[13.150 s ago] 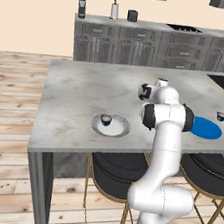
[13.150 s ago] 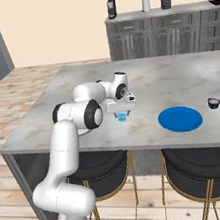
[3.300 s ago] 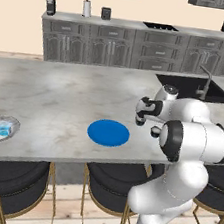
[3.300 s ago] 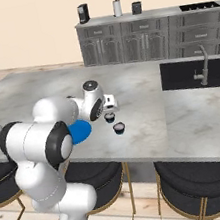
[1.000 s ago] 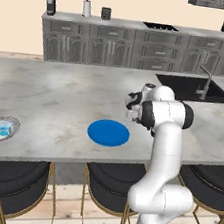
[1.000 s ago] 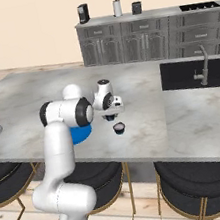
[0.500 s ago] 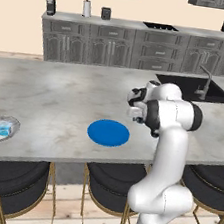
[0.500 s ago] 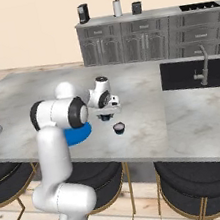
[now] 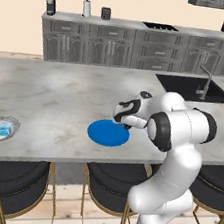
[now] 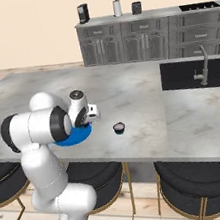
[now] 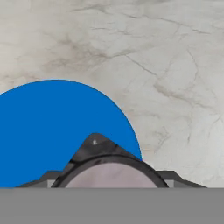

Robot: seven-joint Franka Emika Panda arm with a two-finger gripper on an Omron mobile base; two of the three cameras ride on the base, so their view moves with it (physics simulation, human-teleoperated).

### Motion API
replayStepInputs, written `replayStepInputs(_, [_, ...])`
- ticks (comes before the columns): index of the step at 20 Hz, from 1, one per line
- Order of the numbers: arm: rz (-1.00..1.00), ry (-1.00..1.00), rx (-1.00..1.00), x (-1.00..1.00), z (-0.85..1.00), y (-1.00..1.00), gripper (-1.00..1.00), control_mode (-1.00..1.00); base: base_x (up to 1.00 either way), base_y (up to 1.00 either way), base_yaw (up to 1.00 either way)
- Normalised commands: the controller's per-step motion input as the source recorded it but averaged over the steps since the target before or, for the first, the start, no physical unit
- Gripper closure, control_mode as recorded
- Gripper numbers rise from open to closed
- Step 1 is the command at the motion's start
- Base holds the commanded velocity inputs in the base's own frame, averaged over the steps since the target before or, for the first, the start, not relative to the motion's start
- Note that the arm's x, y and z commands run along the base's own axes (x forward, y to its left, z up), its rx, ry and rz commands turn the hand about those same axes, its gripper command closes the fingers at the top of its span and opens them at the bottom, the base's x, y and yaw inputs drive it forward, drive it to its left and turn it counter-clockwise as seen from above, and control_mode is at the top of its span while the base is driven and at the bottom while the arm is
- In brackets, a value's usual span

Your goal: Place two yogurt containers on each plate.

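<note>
Where the tool (image 11: 109, 175) clamps a dark yogurt cup (image 11: 109, 173), cup half cropped, blue plate (image 11: 48, 131) beneath.

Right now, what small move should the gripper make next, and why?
Probably carry on a little further over the blue plate, then lower. The gripper holds a dark yogurt cup at the plate's edge, not above its middle.

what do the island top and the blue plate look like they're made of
Island top: looks like polished grey marble or a stone-look slab, going by the darker veining and soft sheen; real stone or laminate can't be told. Blue plate: one flat, even bright blue with no pattern or glare, so probably matte plastic or glazed ceramic.
</note>
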Motion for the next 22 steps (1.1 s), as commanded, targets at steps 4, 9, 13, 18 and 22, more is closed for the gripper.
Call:
replayStepInputs(4, [-0.01,-0.01,0.0,0.03,0.14,0.84,1.0,-1.0,0.0,0.0,0.0])
replayStepInputs(9, [0.0,0.0,0.0,0.15,0.06,0.51,1.0,-1.0,0.0,0.0,0.0])
replayStepInputs(13, [0.0,0.0,-0.02,0.31,0.01,0.38,1.0,-1.0,0.0,0.0,0.0])
replayStepInputs(18, [0.0,0.0,-0.06,0.2,-0.01,0.39,1.0,-1.0,0.0,0.0,0.0])
replayStepInputs(22, [0.0,0.01,-0.04,0.22,-0.09,0.23,1.0,-1.0,0.0,0.0,0.0])
